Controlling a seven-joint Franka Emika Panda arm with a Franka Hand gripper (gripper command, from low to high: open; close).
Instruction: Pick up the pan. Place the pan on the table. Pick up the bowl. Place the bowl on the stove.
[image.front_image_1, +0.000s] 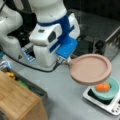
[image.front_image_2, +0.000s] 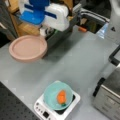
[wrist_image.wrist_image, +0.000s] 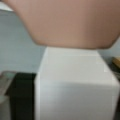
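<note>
My gripper (image.front_image_1: 65, 60) is shut on the short pink handle (wrist_image.wrist_image: 75, 82) of the dusty-pink pan (image.front_image_1: 90, 68), which hangs level high above the grey table (image.front_image_1: 65, 92). In a front view the pan (image.front_image_2: 28, 47) is at the left, casting a shadow on the table (image.front_image_2: 75, 62). The wrist view is largely filled by the pan and a white gripper finger. The light teal bowl (image.front_image_2: 51, 96) sits on the white stove (image.front_image_2: 41, 110) with an orange thing (image.front_image_2: 61, 97) inside it. The pan's rim overlaps the bowl (image.front_image_1: 111, 93) and stove (image.front_image_1: 100, 101) in a front view.
A wooden block-like top (image.front_image_1: 17, 100) stands at a front view's bottom left, with a dark bin (image.front_image_1: 30, 86) of items beside it. A steel toaster oven (image.front_image_2: 110, 100) stands to the right of the stove. The arm's white base (image.front_image_1: 12, 37) is at the back.
</note>
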